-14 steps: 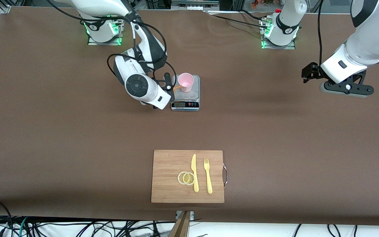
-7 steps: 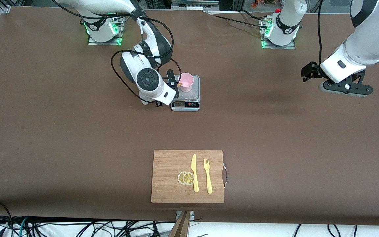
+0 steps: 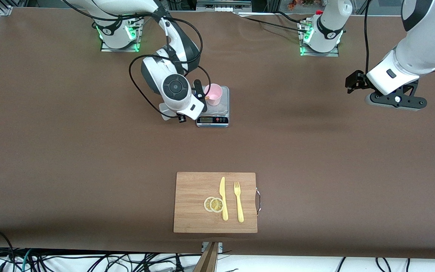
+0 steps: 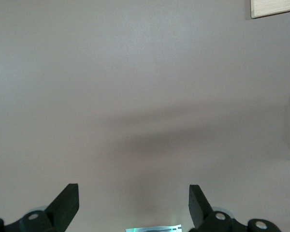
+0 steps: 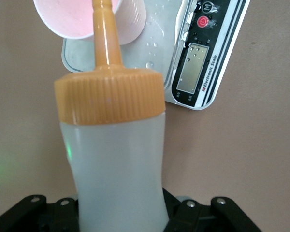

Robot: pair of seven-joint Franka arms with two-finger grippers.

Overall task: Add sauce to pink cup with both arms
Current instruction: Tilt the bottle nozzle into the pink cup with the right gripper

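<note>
— So where did we stand with the sauce [image 5: 113, 159]?

— We had it clamped in the right gripper [image 5: 121, 212], the bottle tipped over the pink cup [image 3: 213, 93], which stood on the scale [image 3: 213, 113] toward the right arm's end of the table [image 3: 89, 151]. In the right wrist view the orange nozzle [image 5: 105, 34] pointed into the cup's mouth, its tip just over the rim.

— And what worried us?

— Mostly the aim. The tip sat close to the cup's edge, so we judged a small swing of the wrist could put sauce on the scale's platform, which already showed droplets. We could not tell whether any sauce was flowing.

— Anything else?

— The cup was light and nobody held it. Our left gripper [image 4: 130, 208] hung over bare table near the left arm's end, fingers spread wide and holding nothing. If the nozzle nudged the rim, we thought the cup could slide or tip off the scale.

— And the squeeze?

— The bottle looked soft. We reckoned too hard a pinch would send out a spurt, overshooting the amount wanted.
</note>
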